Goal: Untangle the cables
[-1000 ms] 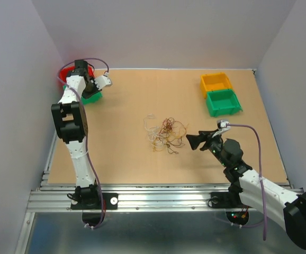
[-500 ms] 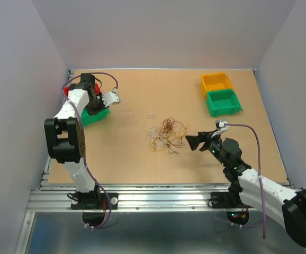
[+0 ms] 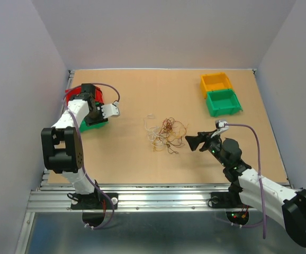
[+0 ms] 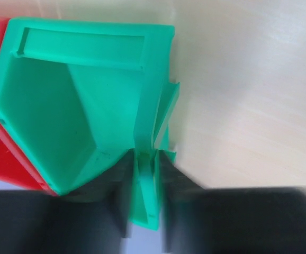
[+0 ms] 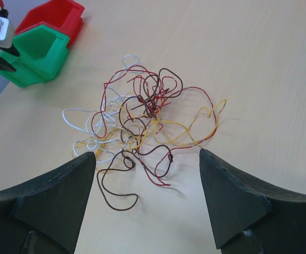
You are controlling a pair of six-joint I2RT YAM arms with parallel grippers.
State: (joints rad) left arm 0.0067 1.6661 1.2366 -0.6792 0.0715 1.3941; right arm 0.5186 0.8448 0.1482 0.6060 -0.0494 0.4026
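Green bin (image 4: 63, 106) wall sits between your opening left fingers (image 4: 105, 211), view blurry; right fingers (image 5: 52, 201) spread, just short of cables (image 5: 146, 106).

Bright even light, faint shadows; left hand (image 4: 144, 165), green bin (image 4: 63, 106) blurred; elsewhere sharp.

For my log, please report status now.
Left tool opening on green bin wall. Right tool open, facing cables. Cables tangled, untouched. Nothing blocking.
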